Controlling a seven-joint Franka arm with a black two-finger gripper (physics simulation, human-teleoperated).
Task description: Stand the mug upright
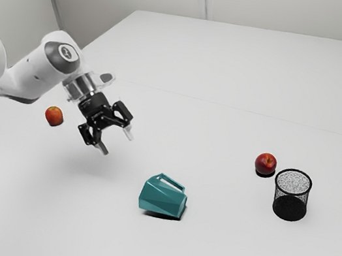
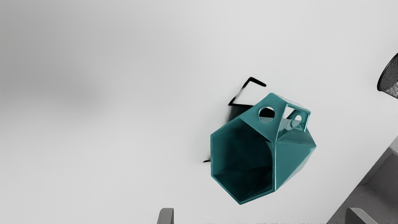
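My fingers [image 2: 167,216] stand open and empty; below and ahead of them, the mug [image 1: 163,199] lies on its side. I expect it light, stiff, slightly slippery; I would grip its handle [image 2: 274,128].

The arm [image 1: 38,75] is white and rounded, with a dark grey cap [image 1: 54,54] bearing a small round marking, perhaps a logo. A silvery collar [image 1: 80,85] adjoins the angular black hand [image 1: 116,141], whose fingertips [image 1: 128,133] are pale grey.
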